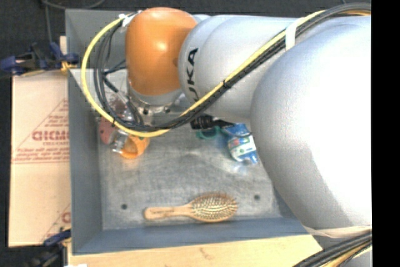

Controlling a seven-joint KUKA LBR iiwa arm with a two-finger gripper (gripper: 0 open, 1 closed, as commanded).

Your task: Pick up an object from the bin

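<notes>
Camera view, looking down into the grey bin [84,197]. Saw the arm [300,103] stretched in from the right, across the upper half of the bin, with yellow and black cables [94,65] looped round its wrist. Noted the orange cover [159,47] at the wrist, near the back left corner, hiding most of the parts beneath. Made out the gripper [128,119] just below that cover, low over the left side of the bin floor, as a cluster of dark and shiny metal. Could not tell its state: spread, pressed together or pinching something.

Found a small rounded orange thing [135,146] right at the gripper's lower edge, on the floor near the left wall; touching or just apart, could not tell which. Found a dull pink thing [105,130] just to the left of it, close to the wall, and a small clear piece [118,147] lying against the orange thing.

Spotted a blue packet [242,144] near the middle of the floor, partly under the arm, with a dark green piece [206,129] just beside it on the left. Saw a wooden brush [194,208] lying flat along the front wall, handle to the left, bristles up, well apart from the gripper and from everything else.
</notes>
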